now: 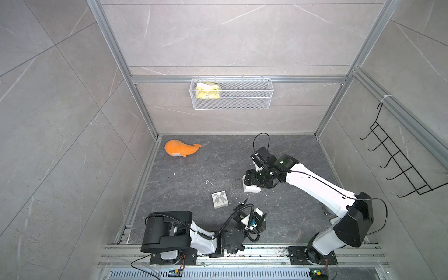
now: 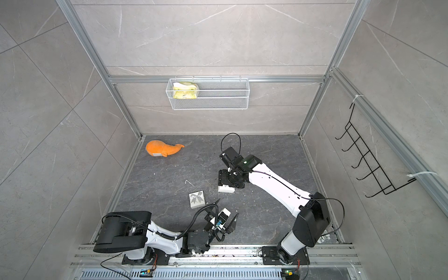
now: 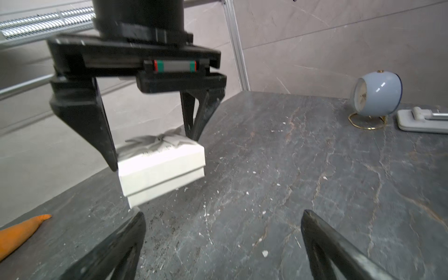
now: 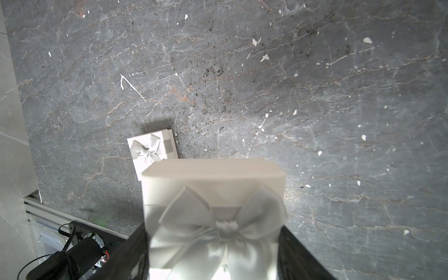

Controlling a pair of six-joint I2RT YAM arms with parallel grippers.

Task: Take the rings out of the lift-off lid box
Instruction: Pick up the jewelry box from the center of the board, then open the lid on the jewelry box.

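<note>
While the left gripper hangs spread wide near the twin box, the right gripper clamps the matte white, square-edged cardboard box near that twin, satin bow facing up; rings hidden from view.

Pale grey tile walls with aluminium rails surround a dark stone desk; a white mesh basket hangs behind.
</note>
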